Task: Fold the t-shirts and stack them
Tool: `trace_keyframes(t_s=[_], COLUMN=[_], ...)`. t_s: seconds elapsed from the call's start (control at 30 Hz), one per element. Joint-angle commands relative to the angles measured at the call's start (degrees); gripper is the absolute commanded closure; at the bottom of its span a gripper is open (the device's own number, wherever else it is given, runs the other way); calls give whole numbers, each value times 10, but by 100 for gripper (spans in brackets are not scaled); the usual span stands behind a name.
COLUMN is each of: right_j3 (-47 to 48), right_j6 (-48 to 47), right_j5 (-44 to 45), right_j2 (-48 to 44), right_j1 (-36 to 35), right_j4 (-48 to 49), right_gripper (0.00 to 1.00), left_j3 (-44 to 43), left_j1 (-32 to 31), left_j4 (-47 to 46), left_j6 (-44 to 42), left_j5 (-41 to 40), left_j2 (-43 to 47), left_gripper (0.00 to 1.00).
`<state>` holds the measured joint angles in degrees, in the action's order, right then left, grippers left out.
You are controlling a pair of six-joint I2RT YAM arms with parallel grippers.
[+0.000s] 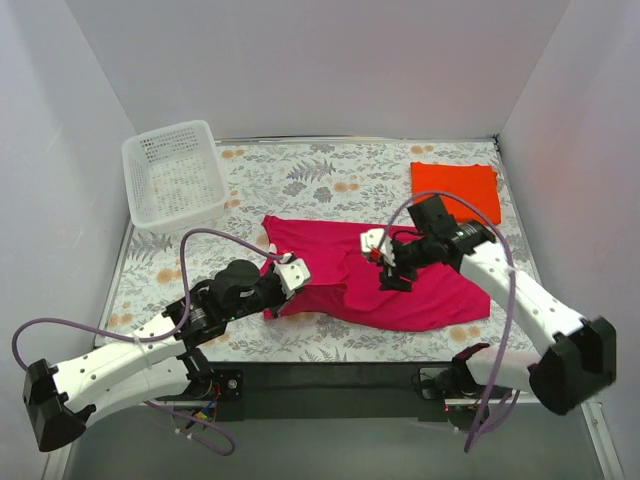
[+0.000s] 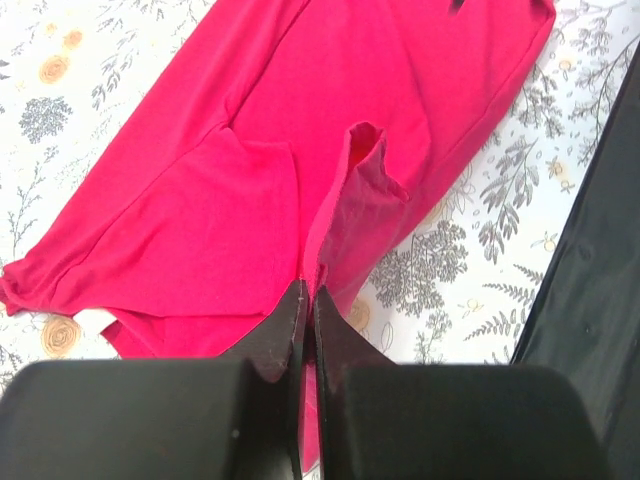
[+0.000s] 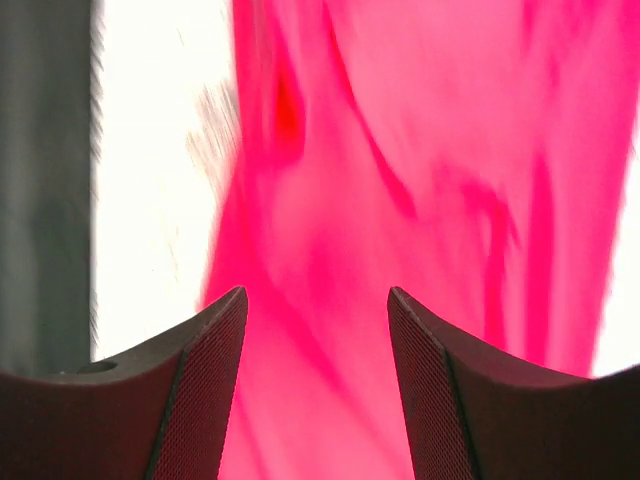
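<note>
**A:** Cloth first: the soft magenta-pink t-shirt [image 1: 400,290] lies rumpled in the middle of the flower-printed table [image 1: 300,175]. The folded orange-red t-shirt [image 1: 455,188] sits at the far right corner.

**B:** Grippers?

**A:** Your left gripper [image 2: 307,300] is pinched on the pink shirt's edge. Your right gripper [image 3: 318,300] hangs over it, jaws apart, empty. Take a matching edge, then draw it taut before folding.

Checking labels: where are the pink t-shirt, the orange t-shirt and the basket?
pink t-shirt [image 1: 430,302]: top view, its flat right half.
orange t-shirt [image 1: 455,187]: top view, centre of the folded rectangle.
basket [image 1: 180,212]: top view, its near wall.
</note>
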<state>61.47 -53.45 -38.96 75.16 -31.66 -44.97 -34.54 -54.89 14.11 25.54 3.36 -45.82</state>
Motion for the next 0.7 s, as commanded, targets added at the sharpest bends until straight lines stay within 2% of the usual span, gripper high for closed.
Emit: trace_keyframes(t_s=[0.0, 0.03, 0.17, 0.27, 0.5, 0.67], right_j3=[-79, -110, -144, -167, -185, -171], right_j6=[-132, -160, -205, -245, -329, -380], right_j5=[151, 180, 227, 254, 287, 279], right_j2=[-95, -129, -164, -178, -166, -138], right_j1=[45, 76, 154, 217, 337, 384], right_j4=[-70, -97, -185, -209, -214, -214], right_gripper=[45, 45, 46, 48, 48, 49], left_j3=[3, 5, 4, 0, 3, 11], left_j1=[-1, -1, -1, -1, -1, -1], left_j4=[42, 42, 45, 48, 56, 55], left_j6=[-22, -23, -26, -27, -25, -19], left_j5=[-5, -4, 2, 6, 25, 35], left_j2=[18, 21, 28, 36, 62, 73], left_gripper=[100, 100, 100, 100, 100, 100])
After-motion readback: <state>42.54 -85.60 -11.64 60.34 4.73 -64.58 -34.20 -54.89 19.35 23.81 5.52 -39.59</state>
